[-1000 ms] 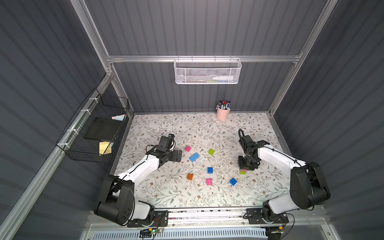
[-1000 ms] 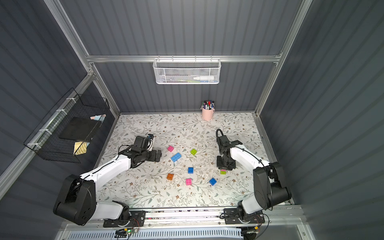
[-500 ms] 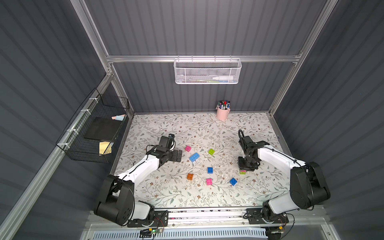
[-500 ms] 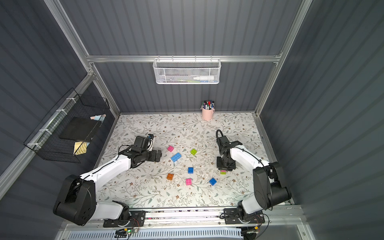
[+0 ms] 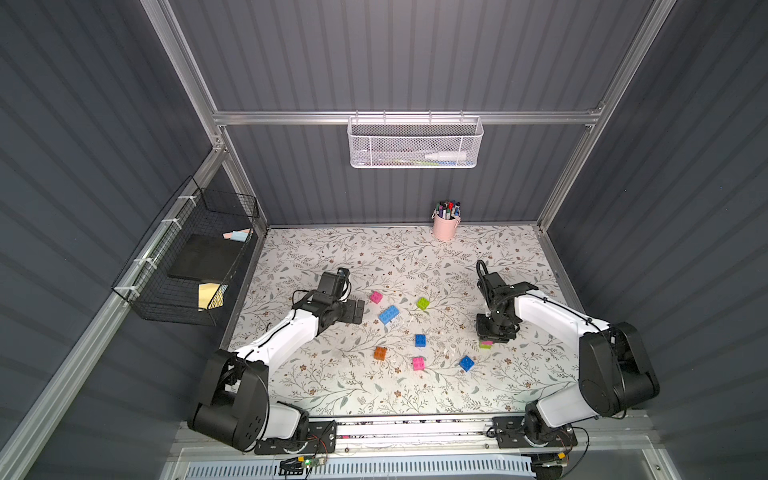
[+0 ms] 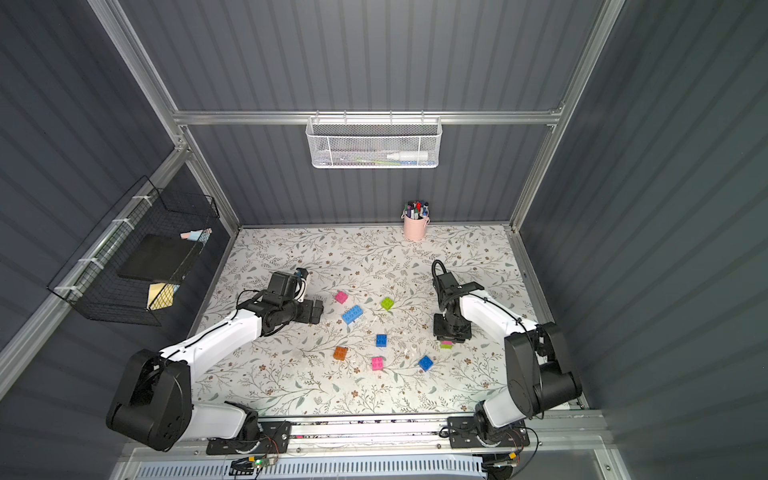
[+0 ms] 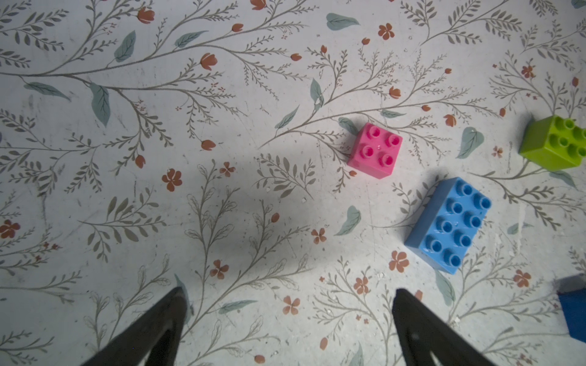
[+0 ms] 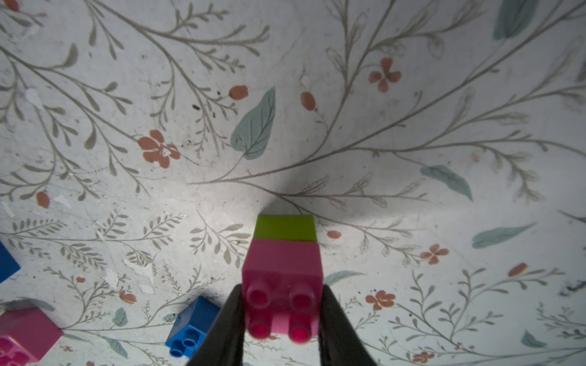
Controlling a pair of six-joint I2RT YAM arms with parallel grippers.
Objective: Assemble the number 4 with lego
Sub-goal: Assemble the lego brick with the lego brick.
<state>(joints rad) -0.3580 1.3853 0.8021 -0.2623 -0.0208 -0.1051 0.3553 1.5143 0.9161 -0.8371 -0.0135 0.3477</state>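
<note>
Right wrist view shows the right gripper (image 8: 282, 290) clamped on a pink brick (image 8: 282, 266) seated on a green brick (image 8: 285, 227) by the surface (image 8: 412, 95), left gripper (image 7: 288, 291) gaping empty near the long blue brick (image 7: 448, 225), so I'd push straight down, no twisting.

Both top views stare down from high at the whole surface (image 5: 374, 257), while each wrist camera peers close past its own fingers (image 7: 149, 336).
</note>
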